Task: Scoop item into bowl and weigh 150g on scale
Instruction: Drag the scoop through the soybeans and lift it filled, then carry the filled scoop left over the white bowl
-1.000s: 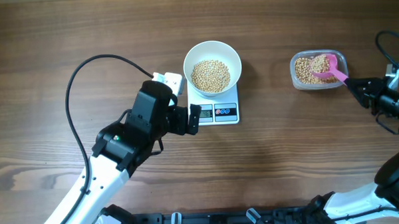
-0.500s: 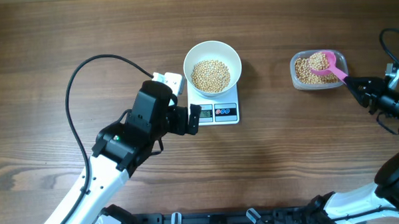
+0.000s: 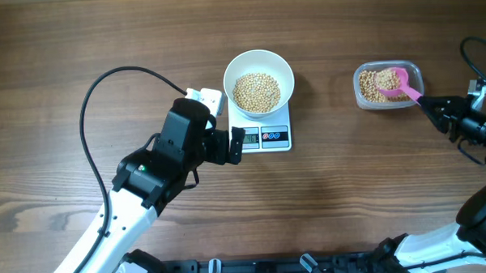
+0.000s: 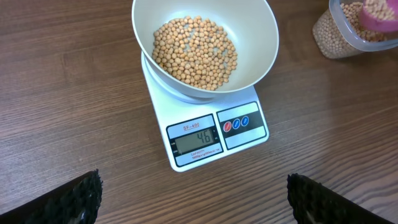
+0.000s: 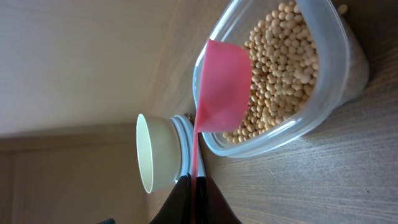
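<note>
The white bowl (image 3: 283,67) holds a layer of beige beans (image 3: 256,91) and stands on the white scale (image 3: 277,138). In the left wrist view the scale (image 4: 249,134) shows 46 under the bowl (image 4: 256,32). My left gripper (image 3: 237,145) is open just left of the scale's display, with bare wood between its fingers (image 4: 87,193). Out to the right, my right gripper (image 3: 433,107) is shut on the handle of a pink scoop (image 3: 395,82). The scoop's head (image 5: 224,87) is over the beans in a clear tub (image 5: 323,99).
The clear plastic tub (image 3: 360,90) of beans sits at the far right of the wooden table. A black cable (image 3: 92,101) loops behind the left arm. A small white block (image 3: 205,97) is part of the left arm.
The pink scoop has shifted slightly inside the tub, along with the right gripper. The left arm, bowl and scale have not moved.
</note>
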